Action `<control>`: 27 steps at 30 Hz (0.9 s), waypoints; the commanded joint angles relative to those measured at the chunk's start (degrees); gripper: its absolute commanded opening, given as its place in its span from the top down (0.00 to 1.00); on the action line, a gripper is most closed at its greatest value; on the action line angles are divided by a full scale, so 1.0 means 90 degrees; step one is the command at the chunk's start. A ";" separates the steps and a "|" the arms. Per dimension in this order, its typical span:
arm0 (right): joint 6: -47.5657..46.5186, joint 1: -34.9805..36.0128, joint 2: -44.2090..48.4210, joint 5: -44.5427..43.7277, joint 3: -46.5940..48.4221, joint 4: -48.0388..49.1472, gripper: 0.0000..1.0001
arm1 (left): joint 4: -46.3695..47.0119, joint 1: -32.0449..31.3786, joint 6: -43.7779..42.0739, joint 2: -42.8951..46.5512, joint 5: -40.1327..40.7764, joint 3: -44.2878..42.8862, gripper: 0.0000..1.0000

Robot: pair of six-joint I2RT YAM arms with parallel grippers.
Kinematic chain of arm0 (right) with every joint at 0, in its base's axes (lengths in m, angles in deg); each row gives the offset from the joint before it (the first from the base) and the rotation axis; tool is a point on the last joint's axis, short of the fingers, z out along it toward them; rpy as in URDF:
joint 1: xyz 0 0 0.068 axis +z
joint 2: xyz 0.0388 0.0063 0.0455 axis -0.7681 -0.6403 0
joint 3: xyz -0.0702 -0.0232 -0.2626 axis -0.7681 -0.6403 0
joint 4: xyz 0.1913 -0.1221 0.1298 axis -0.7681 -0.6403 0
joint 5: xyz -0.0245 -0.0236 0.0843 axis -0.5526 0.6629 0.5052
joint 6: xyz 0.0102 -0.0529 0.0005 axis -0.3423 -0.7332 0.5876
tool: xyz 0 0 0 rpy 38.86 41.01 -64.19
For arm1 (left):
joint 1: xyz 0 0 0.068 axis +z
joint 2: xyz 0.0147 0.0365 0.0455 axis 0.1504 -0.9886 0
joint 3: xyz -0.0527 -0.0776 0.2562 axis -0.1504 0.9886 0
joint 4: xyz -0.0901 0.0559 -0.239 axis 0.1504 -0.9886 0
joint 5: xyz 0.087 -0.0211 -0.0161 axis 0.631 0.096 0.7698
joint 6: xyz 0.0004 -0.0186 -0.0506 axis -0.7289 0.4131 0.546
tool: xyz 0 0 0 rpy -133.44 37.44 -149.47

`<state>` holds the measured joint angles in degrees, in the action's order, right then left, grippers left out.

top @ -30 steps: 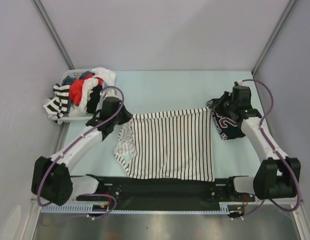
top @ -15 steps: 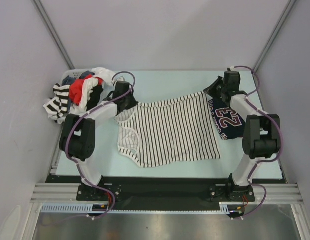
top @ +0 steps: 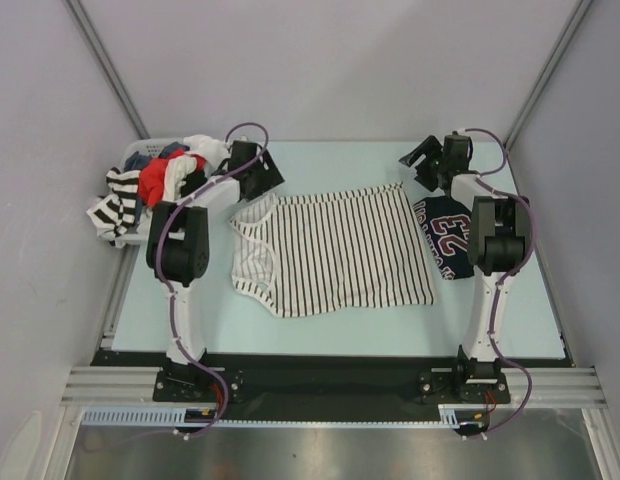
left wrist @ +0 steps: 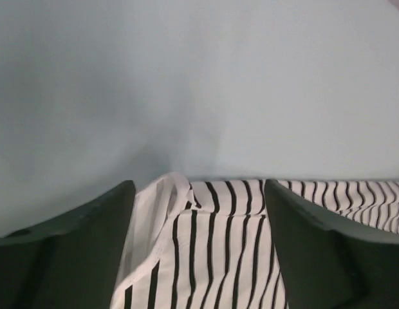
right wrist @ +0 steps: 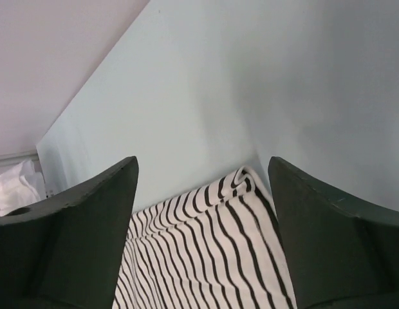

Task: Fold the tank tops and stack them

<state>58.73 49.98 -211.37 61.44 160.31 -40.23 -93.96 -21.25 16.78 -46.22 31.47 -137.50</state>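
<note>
The white tank top with thin dark stripes (top: pixel 335 250) lies spread flat in the middle of the table. Its far edge shows under both wrist cameras (left wrist: pixel 219 257) (right wrist: pixel 206 257). My left gripper (top: pixel 262 175) hovers open just above the top's far left corner, with the strap loop lying loose between the fingers (left wrist: pixel 198 187). My right gripper (top: pixel 422 160) is open above the far right corner (right wrist: pixel 203 164), holding nothing. The dark navy jersey with "23" (top: pixel 446 235) lies folded to the right of the striped top, partly under the right arm.
A white basket (top: pixel 140 150) at the back left holds a heap of clothes (top: pixel 162 182) in red, white and stripes, some spilling over its side. Grey walls close in the table's back and sides.
Both grippers were shut on the striped top's far corners and carried it away from the arm bases. They have now opened and let go, and the top lies flat.
</note>
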 commanded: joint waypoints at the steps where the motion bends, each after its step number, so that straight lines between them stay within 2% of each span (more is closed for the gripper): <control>1: -0.0012 -0.0123 -0.0147 0.0066 0.0646 0.0292 0.12 | -0.0196 0.0130 -0.0215 -0.0071 -0.0129 -0.0812 0.08; 4: -0.0100 -0.0123 0.0261 0.0134 0.0317 0.0435 0.14 | -0.0354 0.0121 -0.0391 0.0211 0.0114 -0.0757 0.02; 8: -0.0188 -0.0133 0.1003 0.0417 -0.0824 0.0623 0.36 | -0.0198 0.0004 -0.0577 0.1041 0.0165 0.0043 0.02; 11: -0.0315 -0.0133 0.1783 0.0574 -0.1431 0.0477 0.47 | -0.0374 -0.0308 -0.0724 0.1783 0.0632 0.0727 0.02; 14: -0.0441 -0.0133 0.2477 0.0486 -0.2271 0.0184 0.50 | -0.0569 -0.0631 -0.0792 0.2486 0.1111 0.1460 0.02; 16: -0.0491 -0.0133 0.3219 0.0408 -0.2993 0.0057 0.50 | -0.0589 -0.0680 -0.0666 0.2944 0.1122 0.2043 0.04; 19: -0.0589 -0.0124 0.4196 0.0291 -0.3979 -0.0051 0.51 | -0.0657 -0.0680 -0.0685 0.3259 0.1296 0.2573 0.09; 23: -0.0725 -0.0104 0.5339 0.0349 -0.5074 -0.0080 0.51 | -0.1164 -0.0680 -0.0929 0.3270 0.2019 0.2662 0.13; 27: -0.0930 -0.0094 0.6238 0.0320 -0.5846 -0.0401 0.49 | -0.1360 -0.0670 -0.1144 0.2987 0.2167 0.2526 0.21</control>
<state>52.99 48.86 -159.46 64.54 110.87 -41.54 -104.50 -27.48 9.30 -18.02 47.08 -114.05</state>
